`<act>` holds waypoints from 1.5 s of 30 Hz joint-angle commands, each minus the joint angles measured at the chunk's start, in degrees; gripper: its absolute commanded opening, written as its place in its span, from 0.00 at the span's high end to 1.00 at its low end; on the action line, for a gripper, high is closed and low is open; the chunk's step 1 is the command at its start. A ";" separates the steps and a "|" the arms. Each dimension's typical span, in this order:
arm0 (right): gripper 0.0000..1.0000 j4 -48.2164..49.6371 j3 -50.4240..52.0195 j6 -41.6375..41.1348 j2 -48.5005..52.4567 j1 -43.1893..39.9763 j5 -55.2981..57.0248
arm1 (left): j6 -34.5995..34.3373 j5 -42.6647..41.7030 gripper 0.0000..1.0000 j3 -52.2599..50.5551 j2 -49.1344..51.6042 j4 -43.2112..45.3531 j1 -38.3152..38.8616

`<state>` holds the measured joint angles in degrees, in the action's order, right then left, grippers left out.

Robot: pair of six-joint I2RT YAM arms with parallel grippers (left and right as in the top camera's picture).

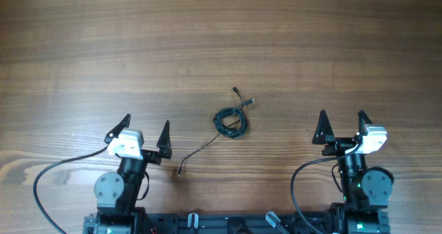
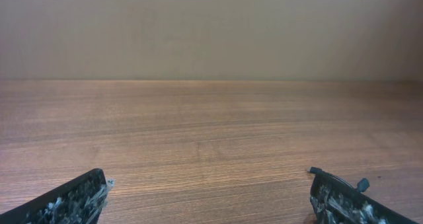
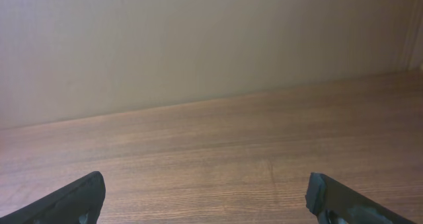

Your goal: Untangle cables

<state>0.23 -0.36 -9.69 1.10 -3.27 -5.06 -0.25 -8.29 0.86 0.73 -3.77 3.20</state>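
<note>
Overhead view: cables (image 1: 230, 121) are lying on the wooden tabletop (image 1: 103, 41) just right of frame centre, bunched into one small dark coil. Two short ends with tiny connector tips are sticking out of the coil toward the upper right. One thin strand is trailing away from the coil toward the lower left, ending in a small tip on bare wood, nearer the left gripper than the right. Cannot tell at this size how many separate wires are making up the coil.

Left gripper (image 1: 145, 127) is sitting at lower left of the frame, jaws spread wide, gripping nothing, pointing toward the top of the frame. Right gripper (image 1: 341, 120) is sitting at lower right, likewise spread wide and gripping nothing. Both are standing well apart from the coil, which is lying between them and slightly higher in the frame.

Wrist views: each is showing its own two black fingers (image 2: 73, 197) at the bottom corners, far apart, with bare wood grain between them and a plain beige wall (image 2: 211, 26) behind.
</note>
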 commanded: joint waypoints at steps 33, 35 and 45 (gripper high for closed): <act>0.00 0.04 0.09 0.68 -0.90 -0.13 0.33 | 0.92 -1.29 0.00 -0.52 -0.31 0.35 -0.48; 0.00 0.07 0.09 0.68 -0.90 -0.13 0.33 | 0.92 -1.31 0.00 -0.52 -0.31 0.83 -0.48; 0.00 0.07 0.09 0.68 -0.90 -0.13 0.33 | 0.90 8.66 0.00 -0.52 -0.31 28.04 -0.48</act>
<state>0.05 -0.36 -9.69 0.99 -3.27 -5.06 -0.21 -4.16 0.32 0.86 17.47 3.20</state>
